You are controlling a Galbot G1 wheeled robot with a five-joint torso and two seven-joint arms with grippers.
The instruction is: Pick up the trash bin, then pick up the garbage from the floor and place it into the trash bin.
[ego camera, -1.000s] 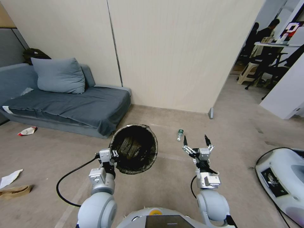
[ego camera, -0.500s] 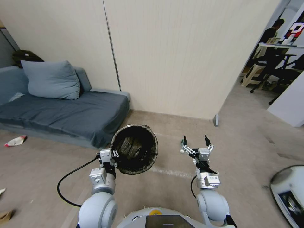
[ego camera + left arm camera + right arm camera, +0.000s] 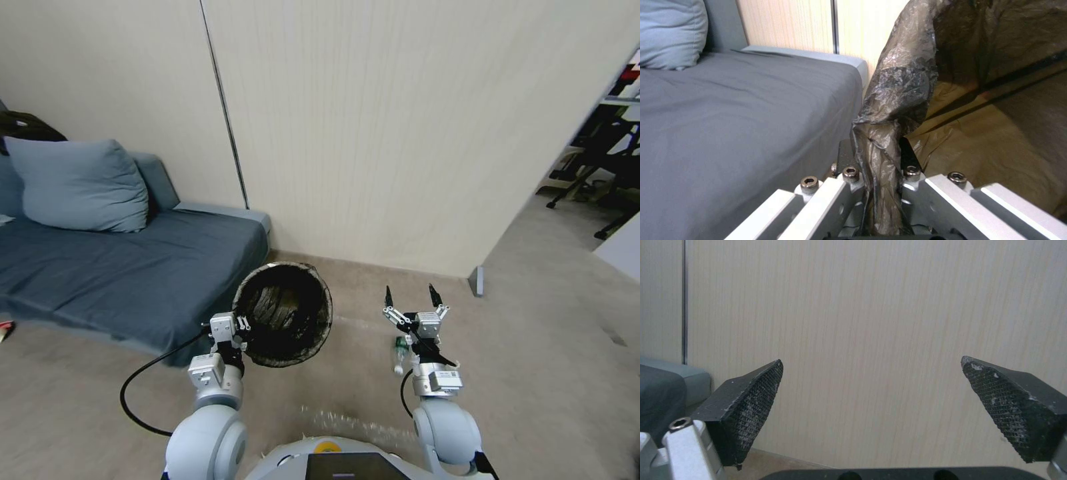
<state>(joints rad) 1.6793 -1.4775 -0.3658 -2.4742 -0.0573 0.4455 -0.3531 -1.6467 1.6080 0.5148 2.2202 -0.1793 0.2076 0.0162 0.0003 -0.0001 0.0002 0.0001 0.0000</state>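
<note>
The whole scene has slid across the head view, so the robot has turned and rolled forward, not the things. The small bottle point(image 3: 399, 354) on the floor, just left of the right claw's fingertips in view a second ago, now lies near the robot, under that arm and just left of its wrist. The sofa point(image 3: 133, 267) has come nearer and its left end has run off the edge. The red-and-white wrapper point(image 3: 4, 327) by its foot is down to a sliver, if that is what it is. The paper scraps, brown bag and white machine have left the view.
</note>
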